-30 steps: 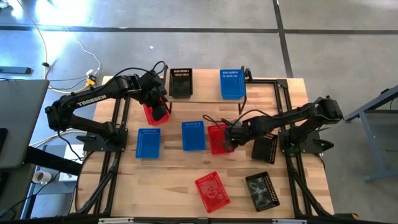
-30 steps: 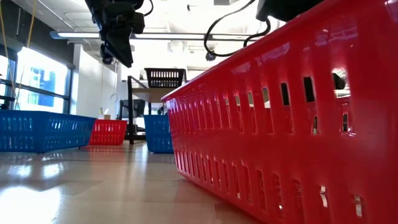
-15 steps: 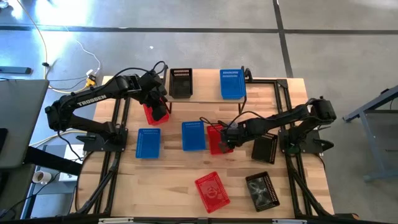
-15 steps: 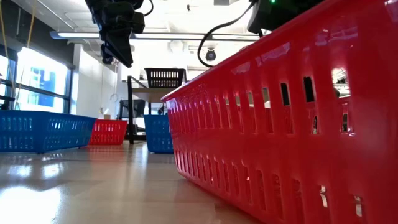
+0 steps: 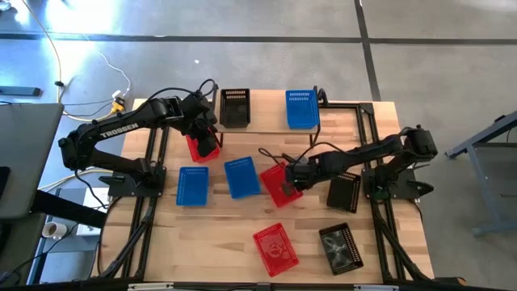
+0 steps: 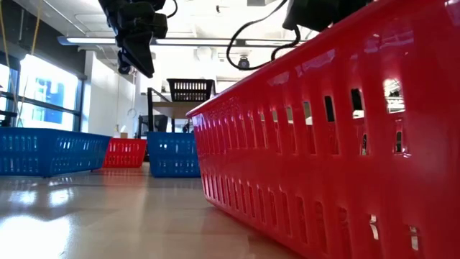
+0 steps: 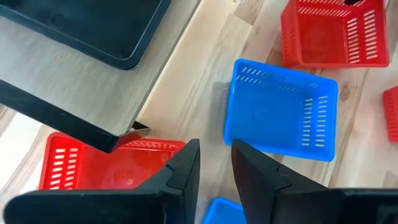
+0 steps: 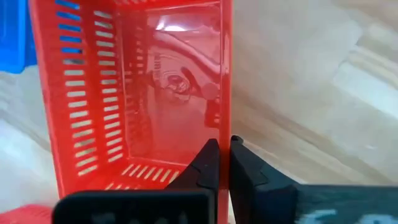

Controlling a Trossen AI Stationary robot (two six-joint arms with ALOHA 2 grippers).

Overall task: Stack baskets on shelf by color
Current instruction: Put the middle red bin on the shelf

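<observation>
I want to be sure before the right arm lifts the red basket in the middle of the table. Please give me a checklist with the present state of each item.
1. Right hand shut on the red basket wall: ok; the wrist view shows the fingers pinching its rim.
2. Basket level: cannot tell; in the high view it lies turned at an angle.
3. Neighbouring blue basket apart from it: not ok; it sits very close, possibly touching.
4. Free place on the shelf: ok; the middle is bare between the black basket and a blue one.
5. Left hand out of the path: ok; it hovers over another red basket.
</observation>
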